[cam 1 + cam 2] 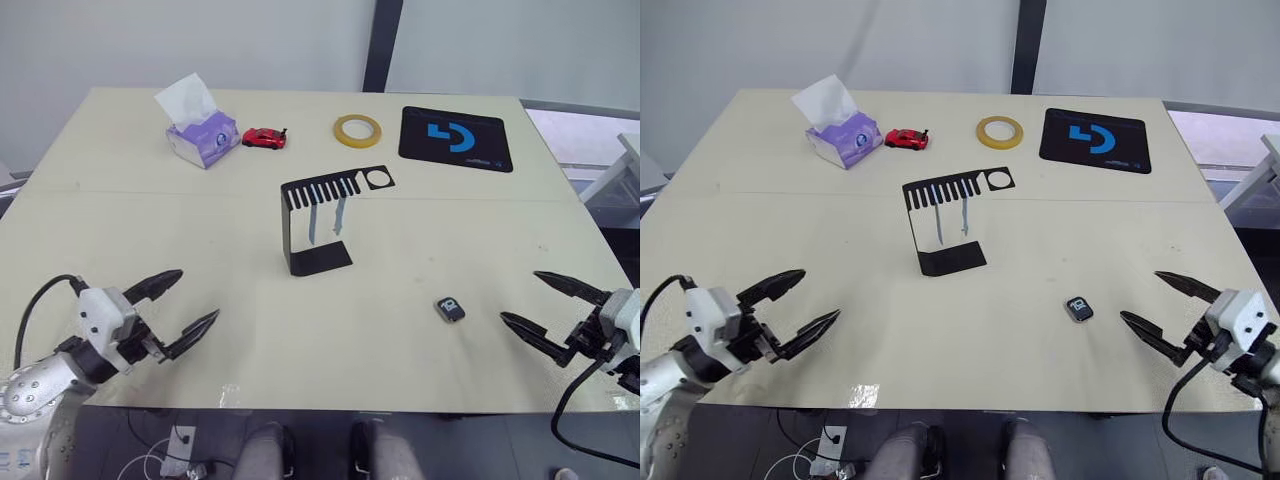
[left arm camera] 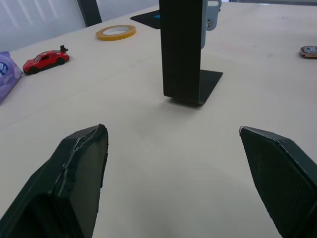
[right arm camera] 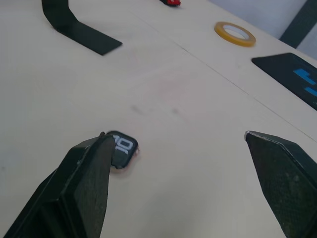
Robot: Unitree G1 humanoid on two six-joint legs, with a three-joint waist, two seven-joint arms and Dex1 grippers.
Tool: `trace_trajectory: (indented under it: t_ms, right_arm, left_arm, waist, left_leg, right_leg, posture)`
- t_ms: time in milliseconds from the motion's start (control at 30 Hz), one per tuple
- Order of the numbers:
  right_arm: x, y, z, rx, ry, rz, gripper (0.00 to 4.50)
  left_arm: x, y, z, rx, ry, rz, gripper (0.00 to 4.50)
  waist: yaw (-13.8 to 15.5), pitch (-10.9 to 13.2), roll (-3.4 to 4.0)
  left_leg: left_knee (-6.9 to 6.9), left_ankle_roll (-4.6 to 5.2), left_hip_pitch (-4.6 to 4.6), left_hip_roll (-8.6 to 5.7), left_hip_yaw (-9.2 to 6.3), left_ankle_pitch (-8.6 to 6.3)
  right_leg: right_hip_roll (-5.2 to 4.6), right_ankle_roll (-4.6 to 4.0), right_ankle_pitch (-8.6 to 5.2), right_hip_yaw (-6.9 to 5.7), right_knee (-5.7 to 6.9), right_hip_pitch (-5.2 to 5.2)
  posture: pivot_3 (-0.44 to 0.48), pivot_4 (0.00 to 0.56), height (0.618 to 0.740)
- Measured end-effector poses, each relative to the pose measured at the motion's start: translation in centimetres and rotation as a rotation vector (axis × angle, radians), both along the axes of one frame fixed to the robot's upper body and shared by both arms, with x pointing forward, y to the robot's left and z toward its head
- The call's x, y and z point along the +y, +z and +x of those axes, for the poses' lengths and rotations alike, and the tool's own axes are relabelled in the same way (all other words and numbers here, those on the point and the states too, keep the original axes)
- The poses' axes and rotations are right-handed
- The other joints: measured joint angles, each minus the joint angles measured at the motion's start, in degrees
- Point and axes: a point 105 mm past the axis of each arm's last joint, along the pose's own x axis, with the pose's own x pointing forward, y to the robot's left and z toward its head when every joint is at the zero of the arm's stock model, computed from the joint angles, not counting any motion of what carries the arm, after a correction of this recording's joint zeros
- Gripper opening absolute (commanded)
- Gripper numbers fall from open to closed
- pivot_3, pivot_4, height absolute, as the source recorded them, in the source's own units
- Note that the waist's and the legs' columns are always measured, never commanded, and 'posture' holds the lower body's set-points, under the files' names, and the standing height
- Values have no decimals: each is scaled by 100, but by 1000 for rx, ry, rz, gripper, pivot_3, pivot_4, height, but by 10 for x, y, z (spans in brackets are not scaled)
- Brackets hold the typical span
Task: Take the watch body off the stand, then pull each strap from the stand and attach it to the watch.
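Locating watch body (image 1: pixel 450 309): we see it flat on the table (image 1: pixel 420 240), off the stand (image 1: pixel 318 226), toward the near right edge.
Straps (image 1: pixel 326 219): hanging from the stand, mid-table.
Nearer arm: right gripper (image 1: pixel 553 312), spread wide, empty, beside the watch.
Left gripper (image 1: pixel 186 306): wide, empty.

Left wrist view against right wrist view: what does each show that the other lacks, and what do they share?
Left wrist view alone: the red toy car whole, the stand upright back, and a pale strap behind it. Right wrist view alone: the right gripper fingers. Both: the watch body, the yellow tape ring, the black mat, the table.
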Motion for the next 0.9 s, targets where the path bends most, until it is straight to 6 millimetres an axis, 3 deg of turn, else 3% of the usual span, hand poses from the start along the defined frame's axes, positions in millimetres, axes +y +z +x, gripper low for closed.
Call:
trace_trajectory:
  t_ms: [233,533,767,900]
  right_arm:
    - [54,18,0,-44,197,96,4459]
    - [112,34,-10,-18,424,152,4459]
    - [123,50,-6,-82,423,159,4459]
    - [120,47,-6,-79,396,145,4459]
  left_arm:
    - [-55,7,11,-58,22,-118,4500]
    - [-88,10,49,-104,159,-185,4500]
    - [-101,6,67,-99,209,-236,4500]
    - [-105,10,77,-117,225,-256,4500]
  waist:
    - [24,0,0]
    - [105,0,0]
    - [158,0,-1]
    - [175,0,-1]
  left_leg:
    - [5,1,6,0,0,-1]
    - [10,2,6,0,-1,-1]
    - [14,2,3,0,-1,-1]
    - [20,3,0,-1,-3,-2]
  right_leg:
    - [0,1,0,-3,4,9]
    - [2,1,1,-7,-1,15]
    - [2,1,1,-11,-1,14]
    - [1,2,1,-14,-5,17]
  posture:
    - [0,150,740]
    - [0,150,740]
    - [0,150,740]
    - [0,150,740]
